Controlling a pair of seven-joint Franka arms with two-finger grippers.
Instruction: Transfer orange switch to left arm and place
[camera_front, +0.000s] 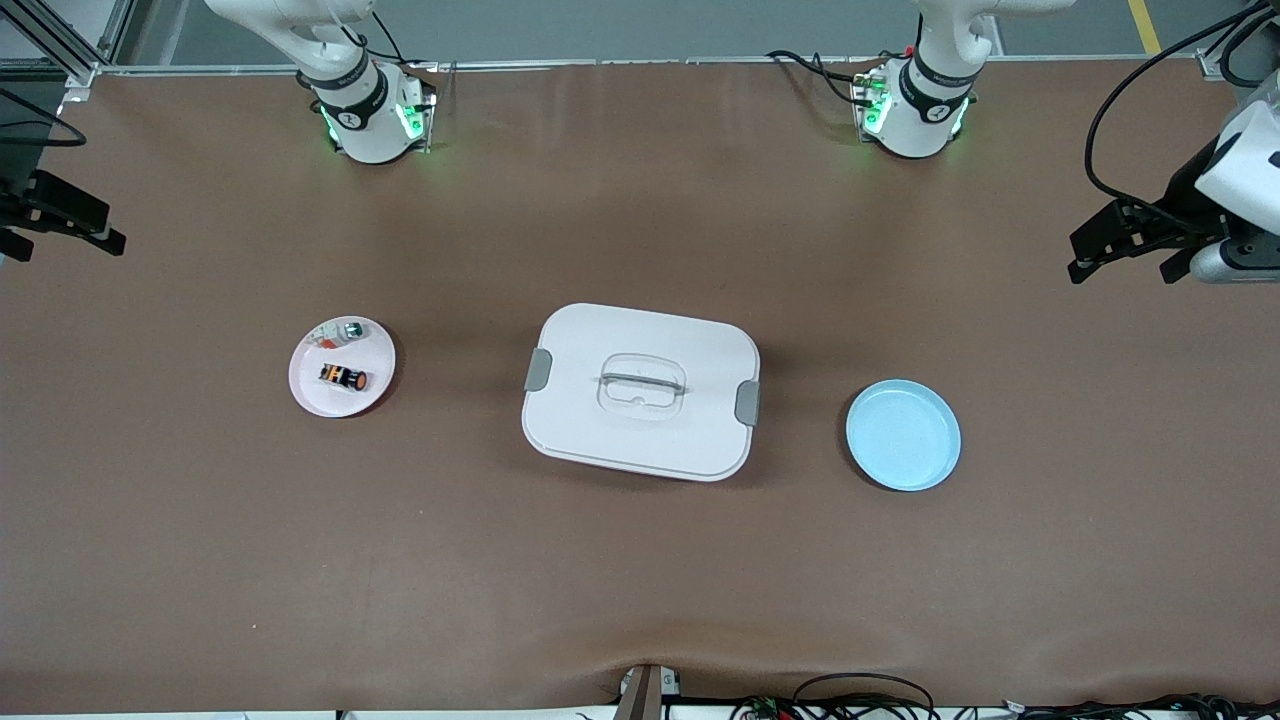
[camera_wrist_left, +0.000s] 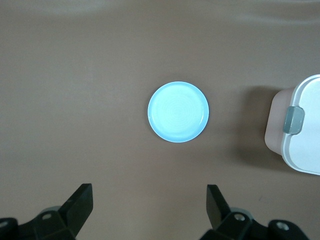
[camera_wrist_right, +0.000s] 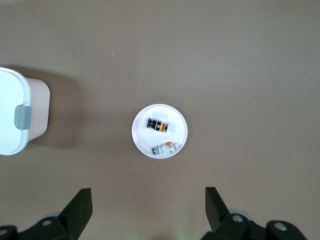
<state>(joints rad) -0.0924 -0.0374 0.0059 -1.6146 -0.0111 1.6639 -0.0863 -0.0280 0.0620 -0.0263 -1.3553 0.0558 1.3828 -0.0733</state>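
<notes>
Orange switch: small black blocky component with orange markings and an orange round end. Lies flat on a pale pink plate, toward the right arm's end of the bench from the box, well apart from it.

Box: large white rounded-rectangular container, lid on, upright at mid-bench. Recessed clear handle in the lid centre; one grey latch on each short side, both lying flat against the wall.
</notes>
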